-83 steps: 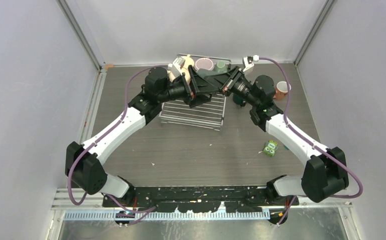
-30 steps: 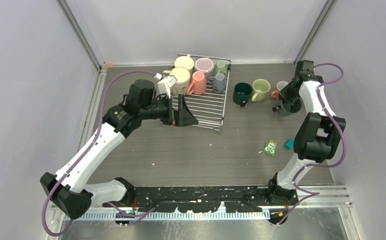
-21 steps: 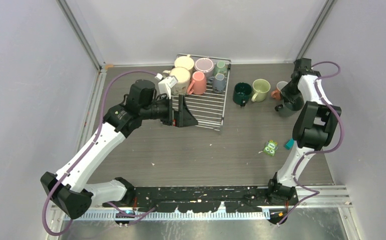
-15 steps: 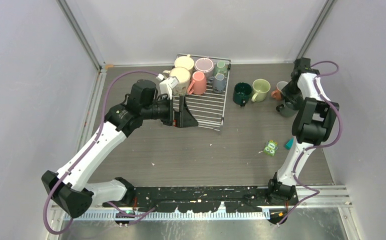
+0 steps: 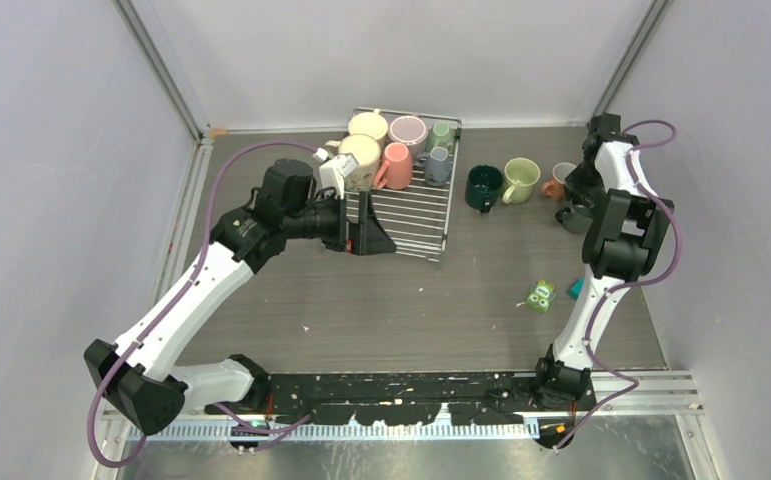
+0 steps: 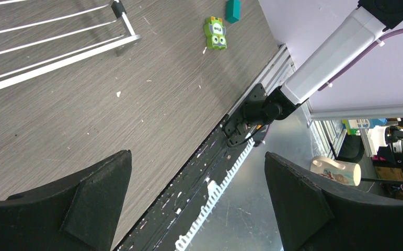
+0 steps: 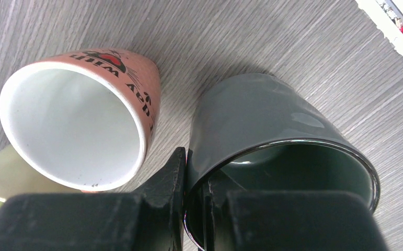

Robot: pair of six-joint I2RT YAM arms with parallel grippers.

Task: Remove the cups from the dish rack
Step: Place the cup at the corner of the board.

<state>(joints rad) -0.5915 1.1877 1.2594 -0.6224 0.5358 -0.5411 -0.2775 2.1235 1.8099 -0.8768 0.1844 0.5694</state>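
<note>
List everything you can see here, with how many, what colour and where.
silver wire dish rack: one, far middle of table.
cream ceramic mugs: two, rack's far left.
mauve mug, salmon pink mug, small pale green mug, grey mug: one each, on rack.
dark teal mug, larger pale green mug: one each, table right of rack.
lettered salmon mug: one, far right table.
dark grey mug: one, beside it.
green toy block, teal block: one each, near right.
left gripper: black, open, at rack's near left.
right gripper: black, shut on dark grey mug's rim.
</note>
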